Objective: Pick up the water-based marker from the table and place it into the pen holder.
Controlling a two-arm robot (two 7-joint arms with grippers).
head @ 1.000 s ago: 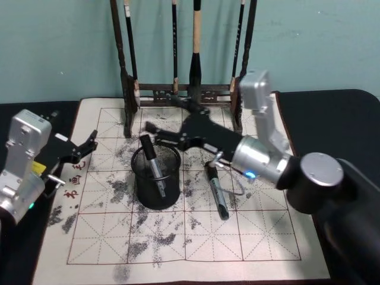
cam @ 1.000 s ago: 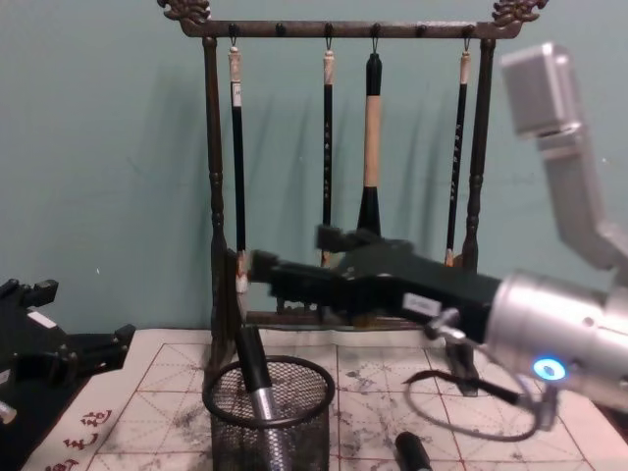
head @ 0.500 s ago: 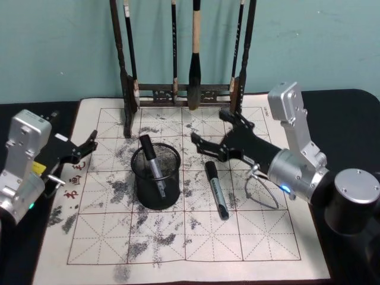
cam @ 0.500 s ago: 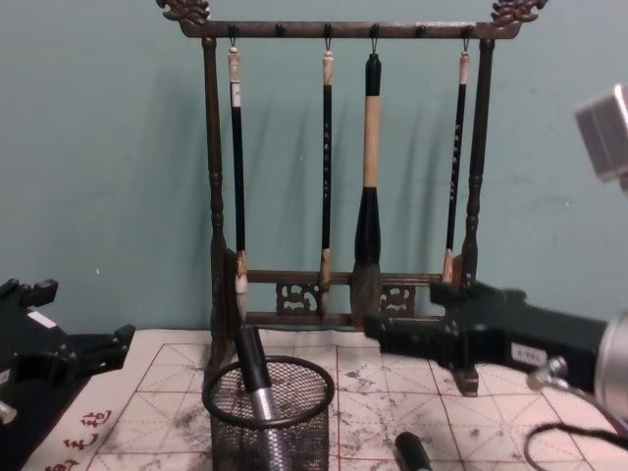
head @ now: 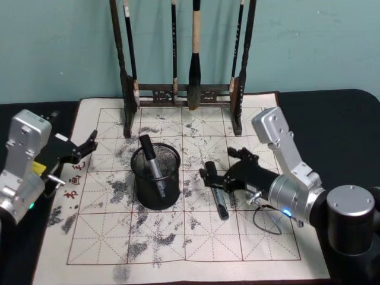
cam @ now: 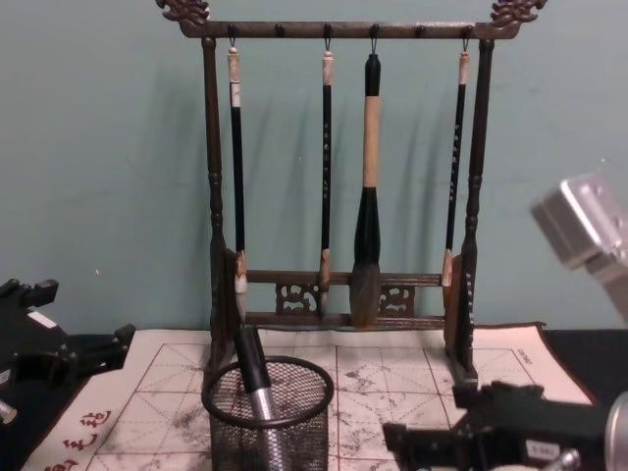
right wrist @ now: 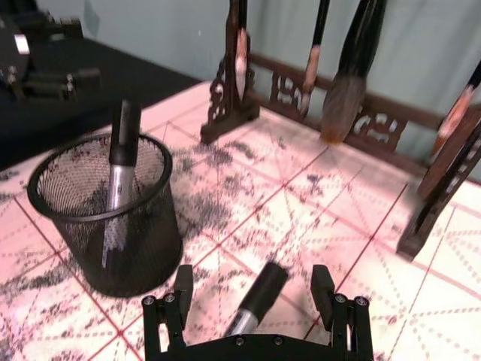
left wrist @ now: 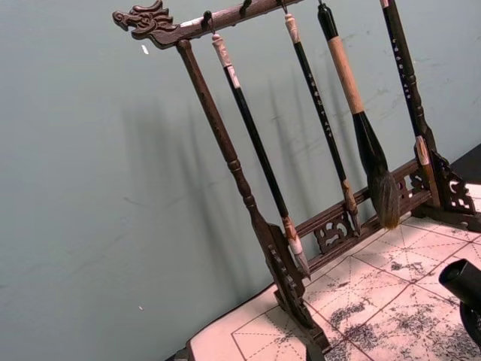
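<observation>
Biggest thing here is the gridded calligraphy mat (head: 237,237). It's ink-smudged all over and covers most of the black table (head: 332,113). At the mat's far edge stands the wooden brush rack (head: 181,90), with four brushes (cam: 368,196) hanging from its top bar.

The pen holder (head: 156,178) stands upright near the middle of the mat. A second marker (head: 152,163) leans inside it, poking up past the rim.

The right gripper (head: 218,167) comes in from the right and sits low over the mat. Its fingers are spread, one on either side of the cap end of the marker (head: 221,205), not squeezed on it. That marker lies flat on the mat, just to the right of the holder.

The left gripper (head: 83,148) hangs over the mat's left edge, well apart from the holder, fingers apart.
</observation>
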